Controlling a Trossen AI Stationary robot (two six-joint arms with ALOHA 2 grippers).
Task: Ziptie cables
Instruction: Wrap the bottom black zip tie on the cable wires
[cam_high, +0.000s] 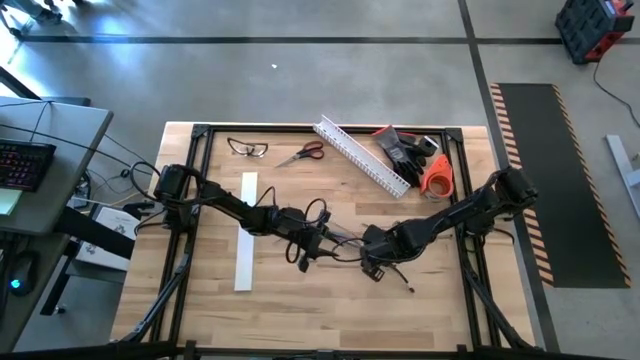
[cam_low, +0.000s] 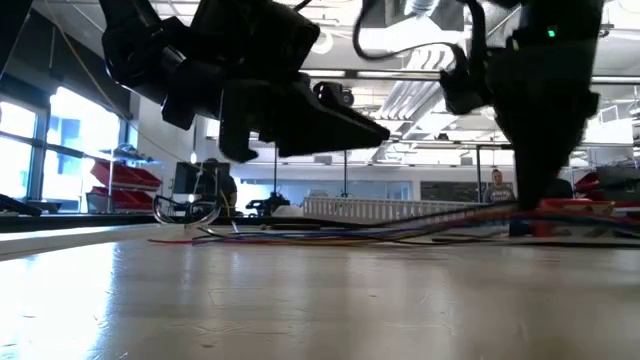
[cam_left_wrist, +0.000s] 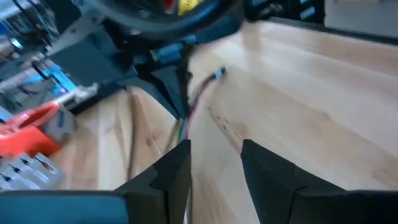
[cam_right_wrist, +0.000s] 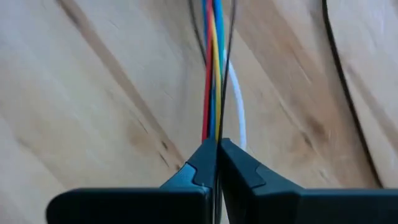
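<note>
Right gripper (cam_right_wrist: 217, 163) clamps cables (cam_right_wrist: 213, 74); their far ends cut off.

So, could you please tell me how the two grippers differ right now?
The right gripper is shut on the cables, its fingertips pinched together around the coloured wires; the left gripper is open, with a clear gap between its fingers and nothing visibly gripped. The right gripper sits right of the table's centre, the left gripper just left of it. Both are dark, two-fingered and low over the cables.

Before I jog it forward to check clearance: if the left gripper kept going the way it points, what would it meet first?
Most likely the right gripper, which is pinched shut on the cables directly ahead of the left gripper, whose fingers are apart. Depth is unclear; the cables running between its fingers may touch first.
</note>
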